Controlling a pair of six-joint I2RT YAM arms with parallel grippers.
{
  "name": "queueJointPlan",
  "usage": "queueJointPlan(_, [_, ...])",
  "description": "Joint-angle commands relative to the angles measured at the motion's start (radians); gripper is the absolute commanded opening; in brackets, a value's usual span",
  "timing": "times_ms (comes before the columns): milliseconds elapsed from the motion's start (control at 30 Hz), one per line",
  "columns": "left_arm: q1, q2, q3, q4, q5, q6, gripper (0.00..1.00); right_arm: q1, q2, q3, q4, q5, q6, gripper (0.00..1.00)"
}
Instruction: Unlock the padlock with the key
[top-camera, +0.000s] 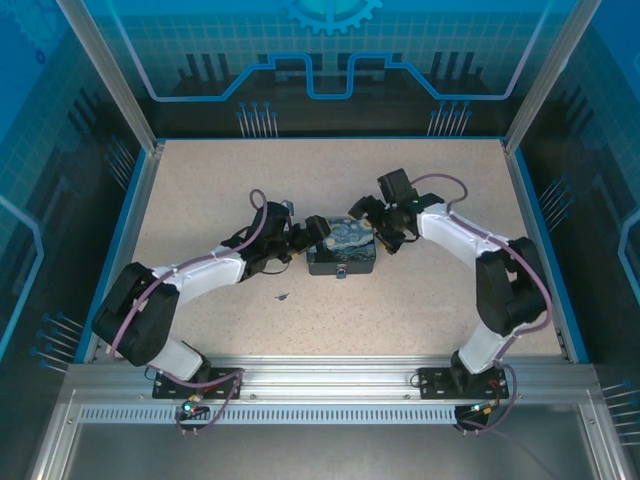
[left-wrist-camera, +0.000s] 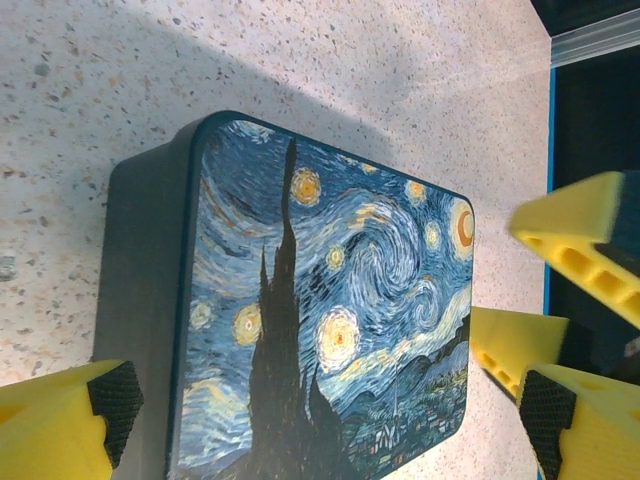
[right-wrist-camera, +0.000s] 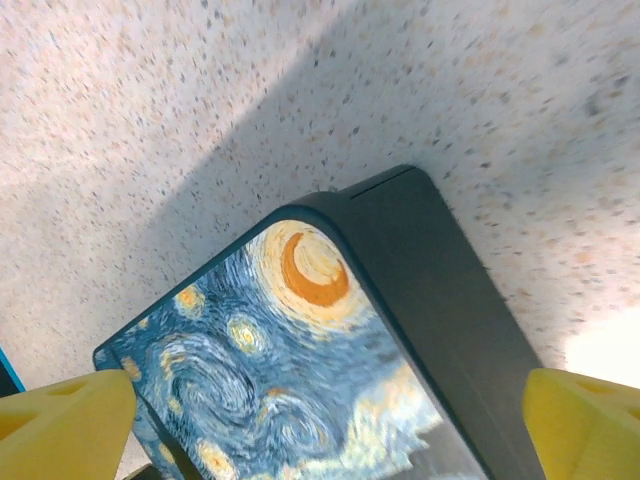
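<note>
Yellow fingers flank the painted box (top-camera: 341, 249) on both sides. The left tool (top-camera: 305, 237) is spread wide across the box's left end, and in its wrist view a dark pad (left-wrist-camera: 116, 398) sits close to the box wall. I cannot tell if it touches. The right tool (top-camera: 384, 238) is also spread, straddling the box's right end, and neither tool pinches anything.

A tiny dark nub at the middle of the box's near edge looks like the padlock (top-camera: 343, 273), though it is too small to be sure. A thin dark speck on the bench (top-camera: 200, 190), off the box's near-left corner and well apart from it, is probably the key (top-camera: 283, 296).

The step in hand seems to be steadying or squaring the box. To do it well, one tool should close gently on the box walls and keep the padlock side facing the arms. The left tool is the one nearer the key, so it could go for it, dropping low and flat because the key is so thin. An uneven push on the box could spin it.
</note>
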Motion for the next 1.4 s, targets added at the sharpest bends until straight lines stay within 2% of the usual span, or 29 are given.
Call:
queueJointPlan(0, [0.030, -0.065, 0.031, -0.081, -0.055, 0.067, 0.99, -0.029, -0.122, -0.047, 0.004, 0.088, -0.034, 1.00])
queueJointPlan(233, [0.095, -0.191, 0.037, -0.243, -0.113, 0.078, 0.99, -0.013, -0.258, -0.012, -0.104, 0.177, -0.220, 1.00])
queueJointPlan(300, [0.115, -0.235, 0.018, -0.278, -0.126, 0.052, 0.99, 0.014, -0.289, -0.006, -0.105, 0.157, -0.314, 1.00])
queueJointPlan(433, [0.154, -0.341, -0.062, -0.312, -0.135, -0.024, 0.99, 0.130, -0.342, -0.017, -0.058, 0.106, -0.506, 1.00])
queueJointPlan(533, [0.178, -0.415, -0.117, -0.343, -0.127, -0.081, 0.99, 0.226, -0.337, -0.007, -0.068, 0.067, -0.587, 0.99])
queueJointPlan(700, [0.185, -0.482, -0.144, -0.446, -0.076, -0.204, 0.99, 0.325, -0.301, -0.019, -0.071, 0.015, -0.595, 0.93])
queueJointPlan(833, [0.183, -0.486, -0.140, -0.586, -0.036, -0.309, 0.99, 0.374, -0.296, -0.055, -0.025, 0.033, -0.547, 0.93])
queueJointPlan(967, [0.149, -0.503, -0.195, -0.613, -0.036, -0.465, 0.95, 0.380, -0.275, -0.075, 0.012, 0.022, -0.518, 0.93])
queueJointPlan(1167, [-0.010, -0.480, -0.198, -0.657, -0.190, -0.679, 0.89, 0.386, -0.229, -0.057, 0.019, -0.018, -0.543, 0.85])
queueJointPlan(1267, [-0.024, -0.469, -0.173, -0.706, -0.259, -0.695, 0.89, 0.408, -0.182, -0.016, -0.007, -0.057, -0.623, 0.77])
queueJointPlan(1367, [0.006, -0.487, -0.146, -0.720, -0.311, -0.629, 0.92, 0.459, -0.111, 0.051, -0.078, -0.050, -0.744, 0.68])
